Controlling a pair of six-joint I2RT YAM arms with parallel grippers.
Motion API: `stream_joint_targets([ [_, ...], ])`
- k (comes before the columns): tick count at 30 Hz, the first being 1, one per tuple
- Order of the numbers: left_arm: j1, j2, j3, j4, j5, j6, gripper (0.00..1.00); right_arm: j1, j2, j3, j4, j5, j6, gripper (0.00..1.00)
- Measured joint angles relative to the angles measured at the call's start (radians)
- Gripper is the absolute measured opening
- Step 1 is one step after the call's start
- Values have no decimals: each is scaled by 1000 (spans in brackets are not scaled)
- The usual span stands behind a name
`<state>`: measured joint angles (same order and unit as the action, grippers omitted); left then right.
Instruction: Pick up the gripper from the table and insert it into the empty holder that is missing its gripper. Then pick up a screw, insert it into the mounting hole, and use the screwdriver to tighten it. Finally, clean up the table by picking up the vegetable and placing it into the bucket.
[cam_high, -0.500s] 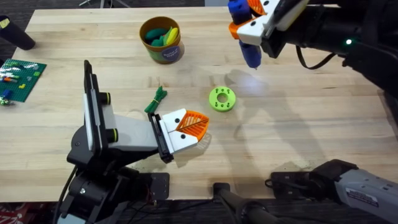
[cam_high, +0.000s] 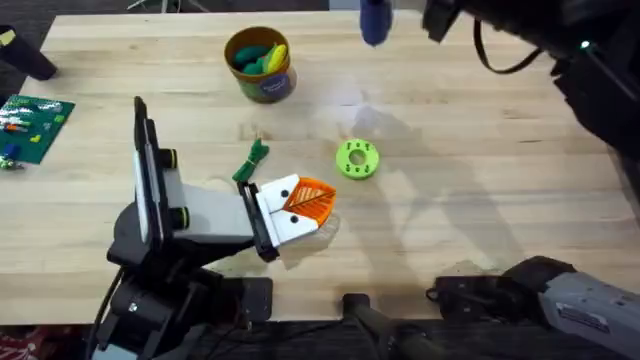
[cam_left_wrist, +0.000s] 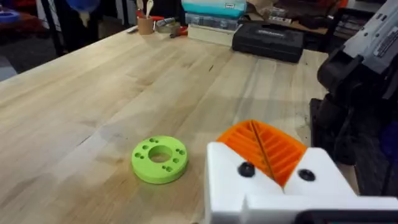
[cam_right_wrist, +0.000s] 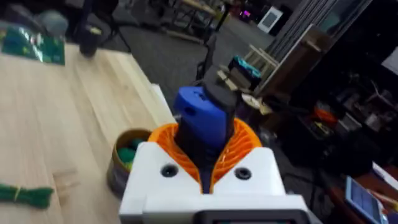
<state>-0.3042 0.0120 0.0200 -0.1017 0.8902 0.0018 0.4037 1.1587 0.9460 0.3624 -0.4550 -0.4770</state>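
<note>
The small orange ribbed gripper (cam_high: 308, 200) (cam_left_wrist: 267, 146) sits in the white holder (cam_high: 275, 218) (cam_left_wrist: 273, 193) at the end of my left arm, low over the table's front. Two dark screw heads (cam_left_wrist: 246, 169) dot the holder's face. The dark-green vegetable (cam_high: 252, 160) (cam_right_wrist: 28, 195) lies just beyond the holder. Farther back stands the yellow-orange bucket (cam_high: 259, 62) (cam_right_wrist: 124, 162) with toy items inside. My right gripper (cam_right_wrist: 205, 149) is shut on the blue screwdriver (cam_high: 374, 20) (cam_right_wrist: 202, 115), held high over the table's far edge.
A bright green ring disc (cam_high: 357, 158) (cam_left_wrist: 160, 159) lies right of the holder. A green brick board (cam_high: 35, 125) sits at the left edge. A black case (cam_left_wrist: 267, 40) stands beyond the table. Bare wood spreads to the right of the disc.
My right arm has carried the screwdriver up and away toward the far edge, slightly left. The left arm, the disc and the vegetable have not moved.
</note>
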Motion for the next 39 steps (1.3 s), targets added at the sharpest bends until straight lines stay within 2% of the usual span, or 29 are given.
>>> stream_joint_targets([
  [6, 0, 0, 0, 0, 0, -2, 18, 0, -2, 1, 227, -159, 190, 56],
  [12, 0, 0, 0, 0, 0, -2, 18, 7, -7, 1, 243, -256, 350, 56],
  [19, 0, 0, 0, 0, 0, -2, 18, 59, -7, -14, 279, -278, 414, 56],
  [23, 0, 0, 0, 0, 0, -2, 18, 84, -9, -84, 447, -278, 481, 56],
  [29, 0, 0, 0, 0, 0, -2, 18, 84, -26, -228, 610, -236, 612, 56],
  [39, 0, 0, 0, 0, 0, -2, 18, 84, -26, -264, 637, -215, 830, 56],
])
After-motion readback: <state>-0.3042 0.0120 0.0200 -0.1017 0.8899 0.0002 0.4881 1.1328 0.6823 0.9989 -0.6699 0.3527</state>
